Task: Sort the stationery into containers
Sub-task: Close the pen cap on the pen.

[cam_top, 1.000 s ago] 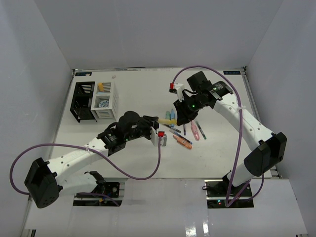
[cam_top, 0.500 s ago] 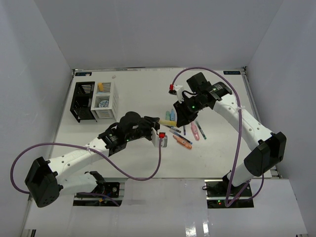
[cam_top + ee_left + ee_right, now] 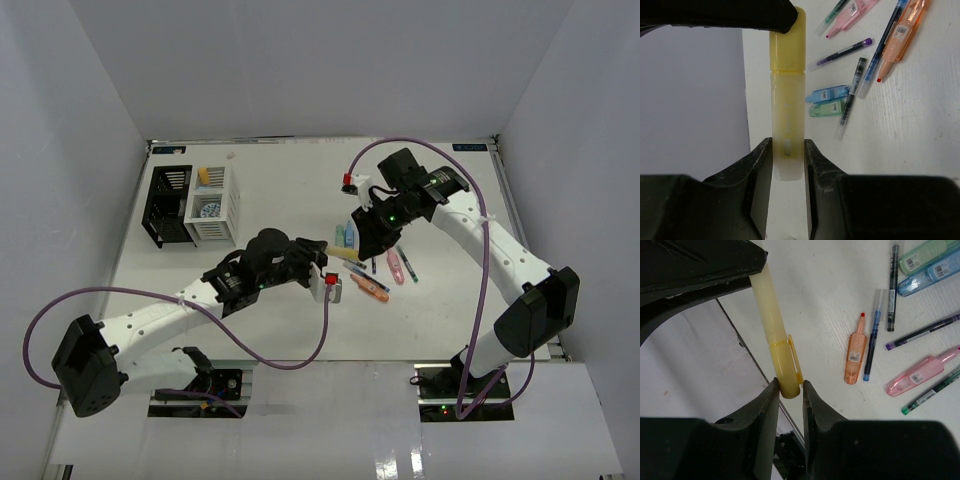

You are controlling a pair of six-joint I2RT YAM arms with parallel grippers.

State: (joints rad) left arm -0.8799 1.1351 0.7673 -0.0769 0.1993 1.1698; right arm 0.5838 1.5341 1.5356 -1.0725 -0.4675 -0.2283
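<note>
Overhead view: two robot arms meet mid-table over a white table [image 3: 270, 330]. A yellow marker [image 3: 342, 252] hangs betw. them, off the surface. L gripper [image 3: 316, 260] has its jaws clamped on one end; R gripper [image 3: 363, 240] has its jaws clamped on the capped end.

Just right of the handoff, loose on the table: blue marker [image 3: 350, 235] & green marker [image 3: 340, 235] side by side, pink marker [image 3: 394, 265], orange marker [image 3: 370, 290], thin dark pens [image 3: 406, 262].

Far left: black organizer [image 3: 152, 215] touching white organizer [image 3: 236, 205], which holds a tape roll [image 3: 208, 210].
</note>
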